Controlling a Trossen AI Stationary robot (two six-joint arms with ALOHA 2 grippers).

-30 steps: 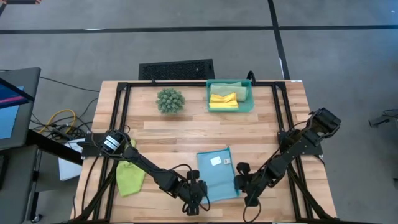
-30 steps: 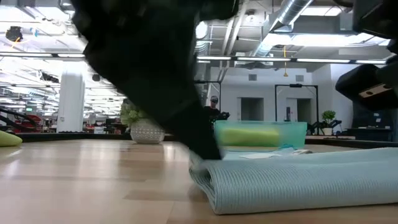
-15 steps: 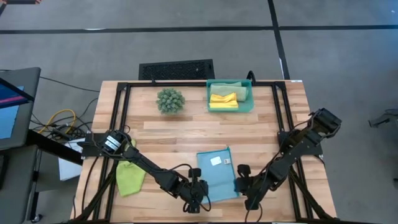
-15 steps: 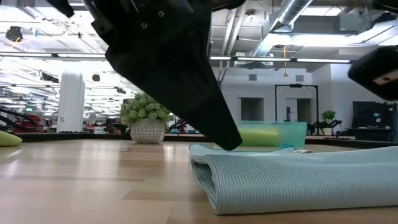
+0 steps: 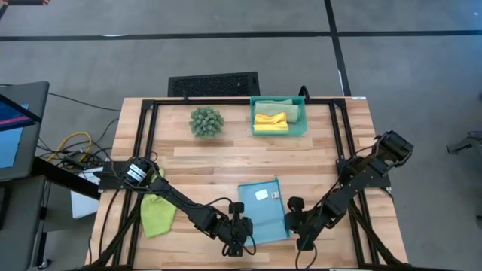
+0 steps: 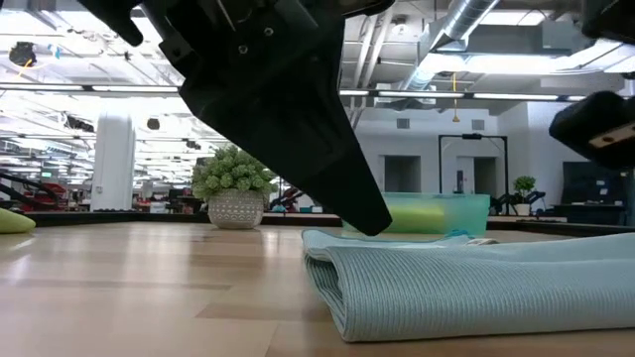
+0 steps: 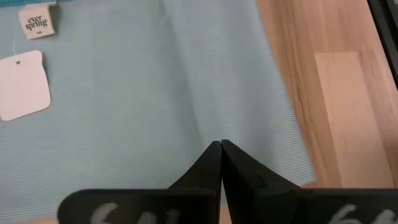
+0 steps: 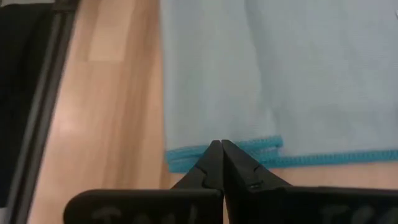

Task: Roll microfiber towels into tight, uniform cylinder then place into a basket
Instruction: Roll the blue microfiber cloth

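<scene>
My left jaws (image 7: 221,144) are closed, tips meeting just above the near edge of the light blue towel (image 5: 263,211), with no cloth visibly pinched between them. My right jaws (image 8: 221,144) are likewise closed, poised over the darker hemmed border at the towel's other near corner and holding nothing that I can see. In the high view the two grippers flank the towel's near edge, left gripper (image 5: 239,239) on one side and right gripper (image 5: 298,232) on the other. The blue towel lies on the tabletop (image 5: 226,162) near its front, mostly flat with its tags (image 7: 23,81) facing up; the low view shows its left edge doubled over in a soft fold, which I judge to be at most the start of a roll. The lime green towel (image 5: 157,213) lies crumpled and unrolled near the left arm's base. The basket (image 5: 303,113) stands at the far side of the tabletop and holds the yellow towel (image 5: 270,121), with a greenish towel partly visible behind it. The plant ball (image 5: 206,121) stands beside the basket. By my judgement two towels are stowed and two remain to be rolled and placed.
</scene>
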